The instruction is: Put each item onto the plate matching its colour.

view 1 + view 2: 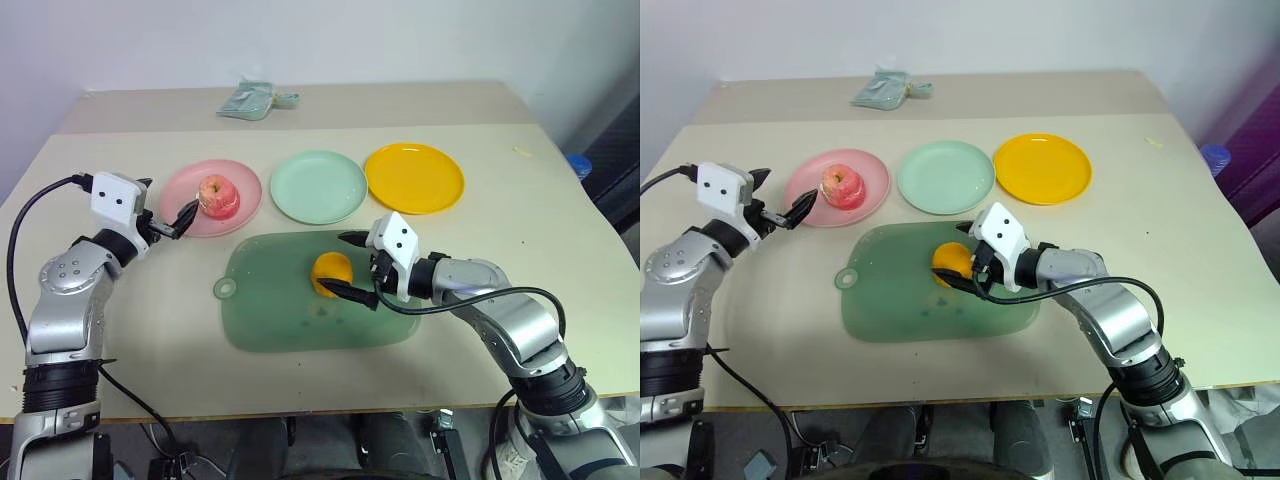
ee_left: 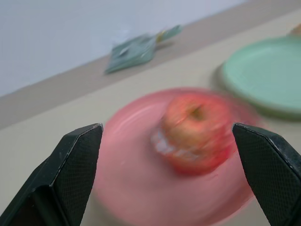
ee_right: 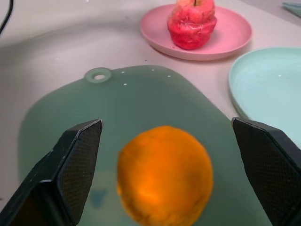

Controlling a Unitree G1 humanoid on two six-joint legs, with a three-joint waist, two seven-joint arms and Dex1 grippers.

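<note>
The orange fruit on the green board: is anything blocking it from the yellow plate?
Nothing visible does. The orange fruit lies on the cutting board between the right gripper's open fingers, and the table between the board and the empty yellow plate is bare.

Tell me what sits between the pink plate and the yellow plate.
The pale green plate, bare, sits between the pink plate holding the apple and the yellow plate, as the left eye view shows.
</note>
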